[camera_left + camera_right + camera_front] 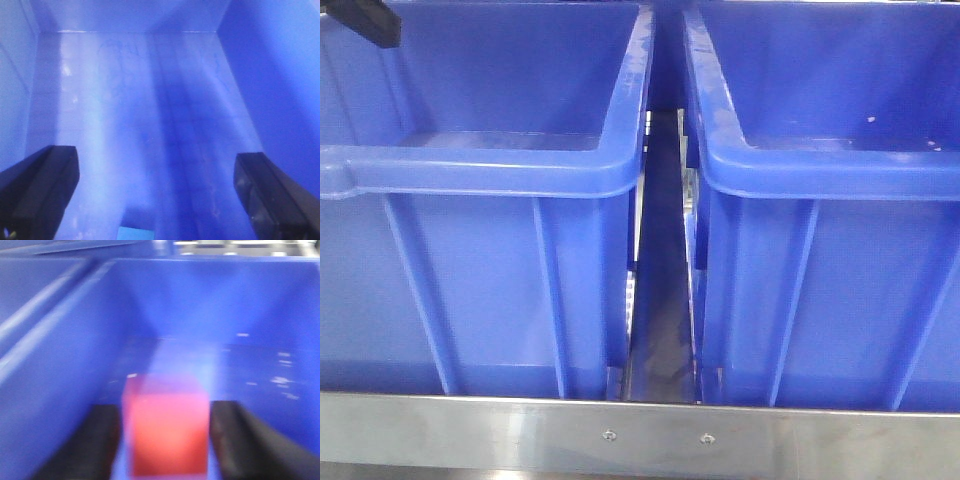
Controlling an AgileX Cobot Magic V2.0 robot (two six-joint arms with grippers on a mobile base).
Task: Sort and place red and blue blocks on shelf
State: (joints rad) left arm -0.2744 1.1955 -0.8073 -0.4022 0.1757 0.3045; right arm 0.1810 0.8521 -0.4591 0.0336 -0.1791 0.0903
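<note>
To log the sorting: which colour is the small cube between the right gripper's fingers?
Red: the small matte cube, seen best in the right wrist view.

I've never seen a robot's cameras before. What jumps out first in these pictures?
Blue fills nearly everything: two big blue bins stand side by side behind a steel shelf beam, a narrow gap between them. The brightest spot is the red block, blurred, between the fingers of the right pincer inside a bin. The left pincer hangs wide open over another bin's floor, a blue block peeking below.

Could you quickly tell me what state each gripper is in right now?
Left gripper: open, holding nothing, inside a blue bin.
Right gripper: red block between its fingers; the blur hides whether it is gripped.
</note>
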